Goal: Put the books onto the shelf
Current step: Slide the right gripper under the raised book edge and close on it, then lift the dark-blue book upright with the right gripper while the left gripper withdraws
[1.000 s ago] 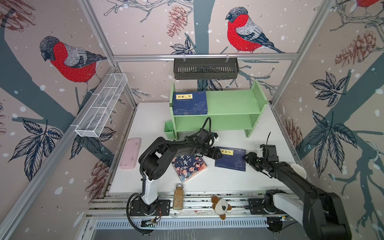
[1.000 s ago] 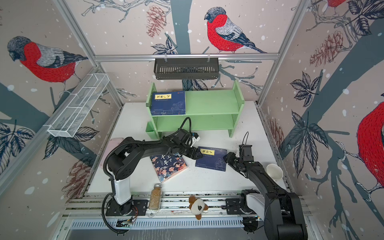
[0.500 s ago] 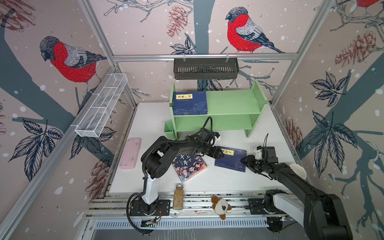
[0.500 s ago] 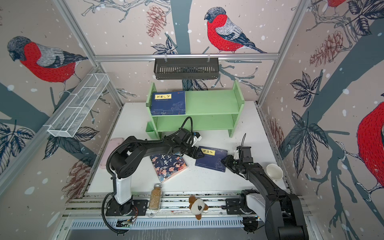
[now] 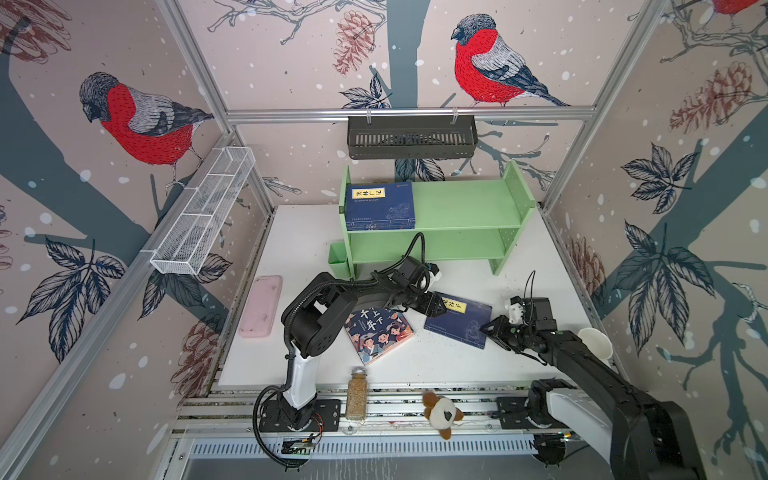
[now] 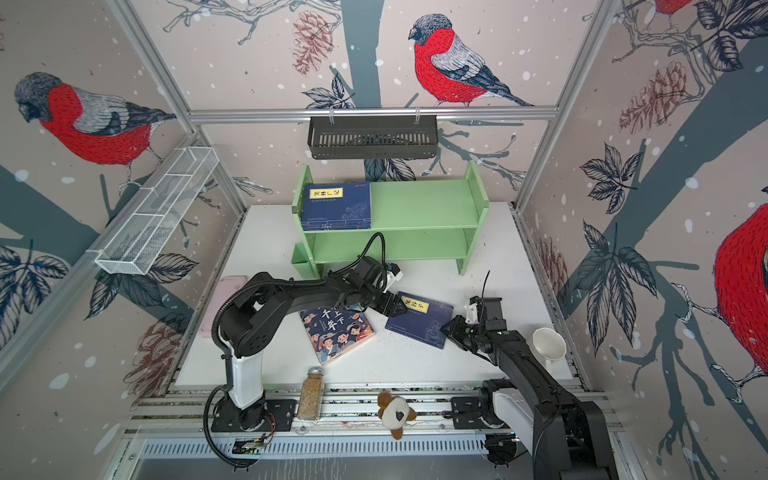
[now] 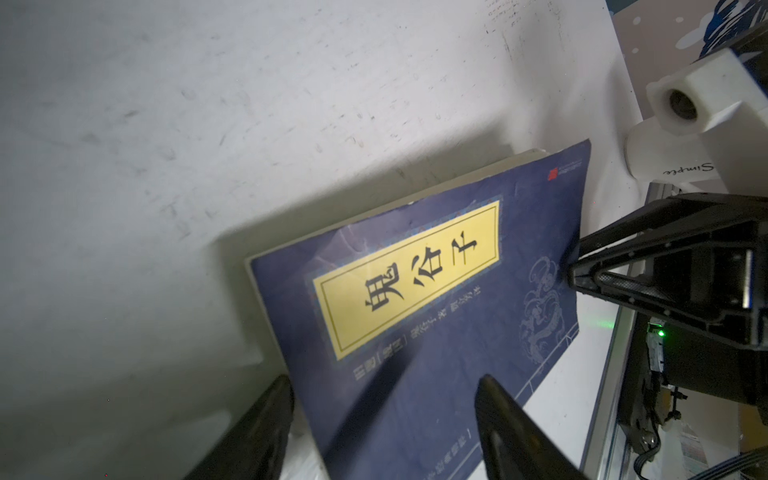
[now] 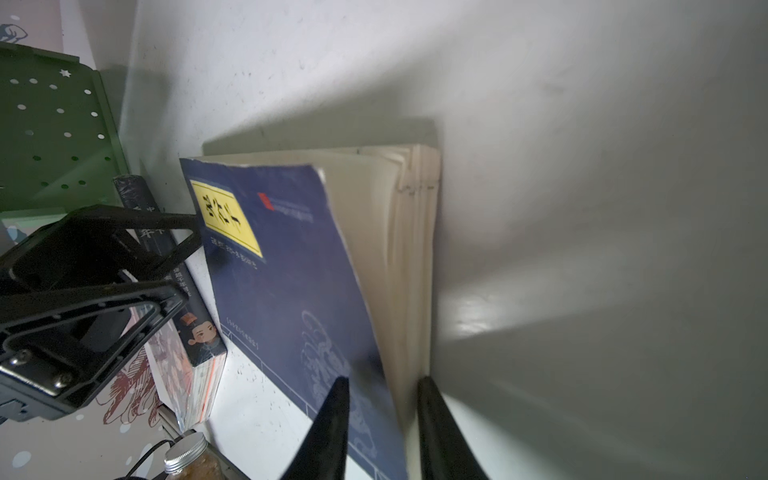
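Books sit in three spots. Navy stack (image 5: 380,205) lies flat at the left end of the top board of the green shelf (image 5: 465,203), yellow label up; the number of books in it is not readable. Cartoon book (image 5: 378,330) lies flat on the white table (image 5: 436,361) toward the front, just left of a lone navy book (image 5: 461,322) and not touching it. That lone book lies askew between the two arms, well short of the shelf. Left gripper (image 5: 437,306) is at the book's far-left corner, by the yellow label. Its wrist view shows the fingers (image 7: 266,428) wide apart, one off the book's edge and one over the cover, nothing clamped: released. Right gripper (image 5: 487,329) is at the opposite, near-right corner. Its wrist view shows one finger over the cover and the other beside the fanned page block, with a narrow gap and the corner between them; whether they pinch it I cannot tell. The cover stands off the pages along the open edge. Grain jar (image 5: 356,392) and plush toy (image 5: 441,413) are at the front edge, white cup (image 5: 596,343) at the right edge, pink tray (image 5: 262,305) at the left.
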You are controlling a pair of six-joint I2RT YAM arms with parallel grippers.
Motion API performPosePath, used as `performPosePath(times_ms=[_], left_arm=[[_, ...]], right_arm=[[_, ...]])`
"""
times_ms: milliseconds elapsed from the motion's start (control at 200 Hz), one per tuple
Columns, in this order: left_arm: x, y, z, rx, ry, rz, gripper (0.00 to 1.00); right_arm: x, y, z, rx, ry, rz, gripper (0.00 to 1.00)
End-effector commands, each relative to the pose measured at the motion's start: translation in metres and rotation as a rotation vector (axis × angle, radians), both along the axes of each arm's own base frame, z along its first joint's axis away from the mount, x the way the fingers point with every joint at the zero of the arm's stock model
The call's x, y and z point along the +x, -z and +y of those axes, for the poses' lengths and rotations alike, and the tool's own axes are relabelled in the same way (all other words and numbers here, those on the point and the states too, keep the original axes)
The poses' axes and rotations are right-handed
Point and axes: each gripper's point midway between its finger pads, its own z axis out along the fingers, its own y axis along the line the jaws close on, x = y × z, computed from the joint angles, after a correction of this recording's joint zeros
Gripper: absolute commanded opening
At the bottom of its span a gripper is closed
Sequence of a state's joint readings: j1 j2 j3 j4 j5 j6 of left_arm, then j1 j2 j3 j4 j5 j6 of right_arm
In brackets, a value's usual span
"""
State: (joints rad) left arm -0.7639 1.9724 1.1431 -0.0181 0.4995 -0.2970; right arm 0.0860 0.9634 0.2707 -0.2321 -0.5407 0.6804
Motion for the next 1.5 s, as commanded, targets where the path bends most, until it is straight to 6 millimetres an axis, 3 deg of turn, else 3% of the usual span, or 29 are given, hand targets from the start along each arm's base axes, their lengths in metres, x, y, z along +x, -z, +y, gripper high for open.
performPosePath(times_ms=[0, 175, 460, 590, 985, 1250, 1496], left_arm=[[-0.017, 0.028, 0.025, 0.141, -0.013, 0.085, 0.71], [-0.020, 0.030, 0.025, 0.137, 0.004, 0.085, 0.71], [-0.020, 0.030, 0.026, 0.138, 0.004, 0.080, 0.71], [-0.020, 0.028, 0.025, 0.131, 0.008, 0.083, 0.71], [-0.029, 0.026, 0.016, 0.080, 0.047, 0.129, 0.71], [-0.030, 0.028, 0.018, 0.088, 0.047, 0.127, 0.71], [-0.030, 0.026, 0.017, 0.085, 0.048, 0.125, 0.71]], right_arm=[[0.003, -0.010, 0.008, 0.047, -0.032, -0.060, 0.30], [0.001, -0.008, 0.007, 0.050, -0.021, -0.071, 0.31], [-0.003, 0.012, -0.018, -0.077, 0.085, 0.016, 0.47], [-0.003, 0.017, -0.022, -0.088, 0.107, 0.035, 0.50], [0.004, 0.016, -0.004, 0.008, 0.034, 0.045, 0.50], [0.013, 0.000, 0.000, 0.039, 0.027, -0.041, 0.34], [0.017, -0.013, -0.001, 0.040, 0.024, -0.104, 0.10]])
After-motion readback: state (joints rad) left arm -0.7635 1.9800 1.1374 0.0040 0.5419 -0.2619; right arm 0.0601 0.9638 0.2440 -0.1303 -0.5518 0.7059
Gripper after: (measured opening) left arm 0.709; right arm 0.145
